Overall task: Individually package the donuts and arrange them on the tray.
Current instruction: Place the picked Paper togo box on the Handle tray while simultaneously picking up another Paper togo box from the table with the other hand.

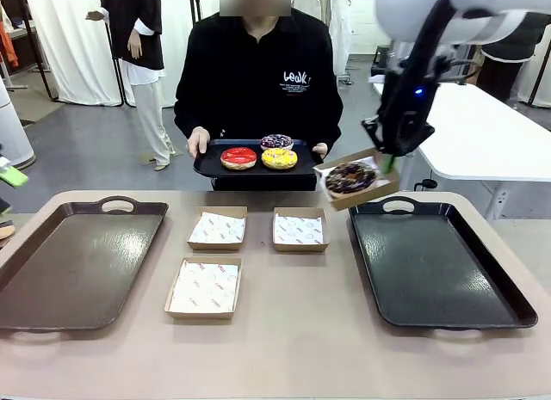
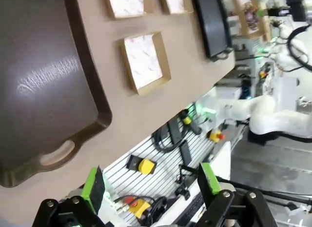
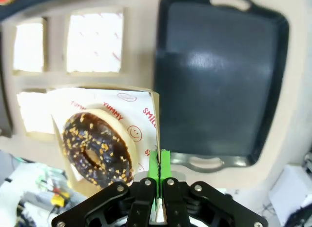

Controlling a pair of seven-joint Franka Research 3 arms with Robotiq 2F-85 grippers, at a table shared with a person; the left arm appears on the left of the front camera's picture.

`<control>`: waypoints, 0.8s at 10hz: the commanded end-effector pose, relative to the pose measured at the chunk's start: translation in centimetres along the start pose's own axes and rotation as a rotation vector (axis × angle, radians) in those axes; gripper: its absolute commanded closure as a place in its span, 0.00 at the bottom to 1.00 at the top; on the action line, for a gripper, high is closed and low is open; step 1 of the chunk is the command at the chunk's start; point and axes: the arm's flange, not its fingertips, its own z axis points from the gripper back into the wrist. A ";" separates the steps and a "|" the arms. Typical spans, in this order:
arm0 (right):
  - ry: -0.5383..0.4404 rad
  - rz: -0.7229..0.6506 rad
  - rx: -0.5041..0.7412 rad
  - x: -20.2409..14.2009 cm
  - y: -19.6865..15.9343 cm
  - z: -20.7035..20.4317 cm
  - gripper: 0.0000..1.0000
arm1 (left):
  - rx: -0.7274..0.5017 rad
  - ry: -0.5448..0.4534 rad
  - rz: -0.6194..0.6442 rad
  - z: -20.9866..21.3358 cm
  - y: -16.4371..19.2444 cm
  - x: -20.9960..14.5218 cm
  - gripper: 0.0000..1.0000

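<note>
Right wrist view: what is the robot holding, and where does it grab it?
The right end effector is shut on the rim of a paper-lined box with a chocolate donut inside.

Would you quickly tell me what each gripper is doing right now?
Left gripper: open, empty.
Right gripper: shut on the cardboard box carrying the sprinkled chocolate donut.

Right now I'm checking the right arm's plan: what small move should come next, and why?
Probably carry the box over the black tray and lower it: the right end effector is shut on the box's edge, holding the chocolate donut aloft beside the tray's far corner.
</note>
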 end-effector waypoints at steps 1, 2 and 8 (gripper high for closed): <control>0.020 0.046 0.038 -0.1 -3.6 0.8 0.99 | 0.169 0.095 -0.004 -3.8 -0.8 0.9 0.00; 0.000 0.058 0.031 -0.3 -5.3 0.7 0.99 | 0.237 0.123 -0.005 -5.9 -1.4 1.3 0.00; -0.006 0.009 0.115 -0.8 -12.7 -4.5 0.99 | 0.541 -0.029 -0.033 -16.9 -7.0 6.3 0.00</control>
